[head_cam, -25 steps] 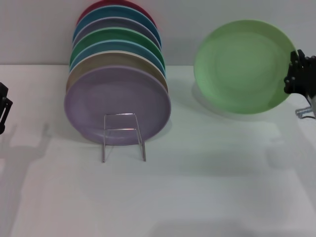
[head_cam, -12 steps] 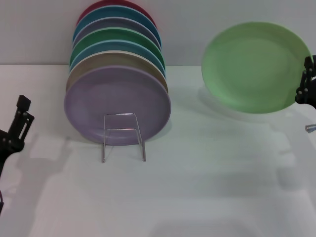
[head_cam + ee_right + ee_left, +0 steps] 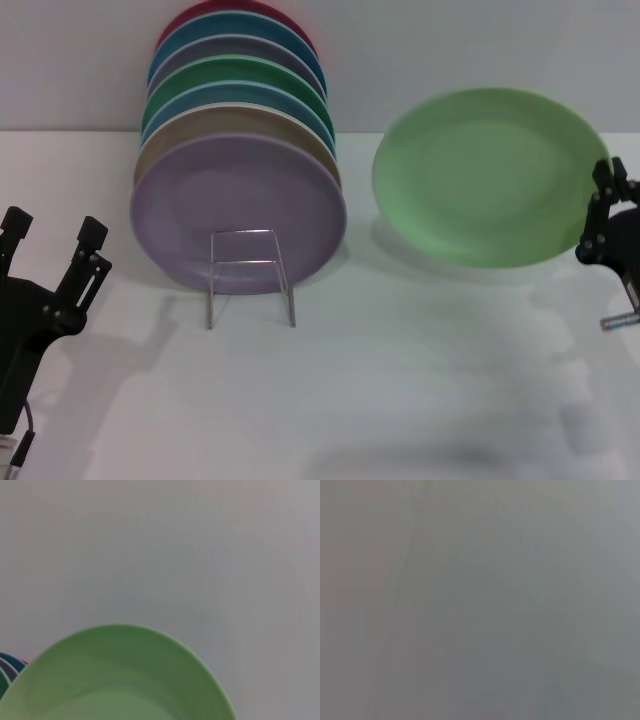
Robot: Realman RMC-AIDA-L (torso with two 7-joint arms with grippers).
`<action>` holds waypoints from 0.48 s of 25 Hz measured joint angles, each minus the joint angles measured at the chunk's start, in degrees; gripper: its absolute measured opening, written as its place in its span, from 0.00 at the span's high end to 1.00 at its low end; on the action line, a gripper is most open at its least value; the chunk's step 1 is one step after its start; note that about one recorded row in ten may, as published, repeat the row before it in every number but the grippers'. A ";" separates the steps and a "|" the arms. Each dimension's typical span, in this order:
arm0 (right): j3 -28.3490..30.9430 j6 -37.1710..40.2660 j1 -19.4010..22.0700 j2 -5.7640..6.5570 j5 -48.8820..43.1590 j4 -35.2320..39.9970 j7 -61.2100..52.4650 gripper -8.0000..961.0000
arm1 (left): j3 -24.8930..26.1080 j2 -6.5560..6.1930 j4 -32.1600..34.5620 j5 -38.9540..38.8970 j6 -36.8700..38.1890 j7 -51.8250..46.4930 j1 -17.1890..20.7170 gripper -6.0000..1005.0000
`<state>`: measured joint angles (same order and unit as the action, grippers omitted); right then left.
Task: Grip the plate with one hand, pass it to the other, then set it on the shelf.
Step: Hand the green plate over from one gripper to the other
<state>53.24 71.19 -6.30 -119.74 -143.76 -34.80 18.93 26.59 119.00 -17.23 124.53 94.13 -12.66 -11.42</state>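
The pale mint-green plate (image 3: 490,178) hangs tilted in the air at the right, above the table. My right gripper (image 3: 598,212) is shut on its right rim. The plate also fills the lower part of the right wrist view (image 3: 110,680). My left gripper (image 3: 52,238) is open and empty at the lower left, left of the shelf and well apart from the plate. The shelf (image 3: 250,275) is a thin wire rack at centre left, loaded with upright plates. The left wrist view shows only blank grey.
The rack holds several upright plates, with the lilac plate (image 3: 238,212) at the front and an emerald-green plate (image 3: 240,75) farther back. The white table (image 3: 400,380) is bounded behind by a grey wall (image 3: 450,40).
My right gripper has carried the mint-green plate left and toward me. My left gripper has come into view from the left edge and moved right.
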 joint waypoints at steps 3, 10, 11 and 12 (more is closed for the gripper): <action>-4.61 2.66 0.59 0.08 3.09 0.53 0.47 0.97 | -0.66 -0.07 -0.06 0.01 0.13 -0.07 -0.20 0.17; -10.11 5.68 2.21 0.01 3.73 0.84 2.12 0.97 | -4.18 -0.03 -0.58 0.01 0.05 -0.26 -0.82 0.17; -10.81 5.99 2.37 0.01 3.74 0.85 2.13 0.97 | -5.02 0.01 -0.64 0.01 0.04 -0.14 -0.98 0.17; -11.62 6.32 2.49 0.01 3.77 0.89 2.15 0.97 | -5.62 0.02 -0.75 0.01 0.05 -0.09 -1.12 0.17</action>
<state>41.62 77.51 -3.81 -119.73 -139.99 -33.91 21.07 20.96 119.03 -17.98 124.54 94.17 -12.75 -12.54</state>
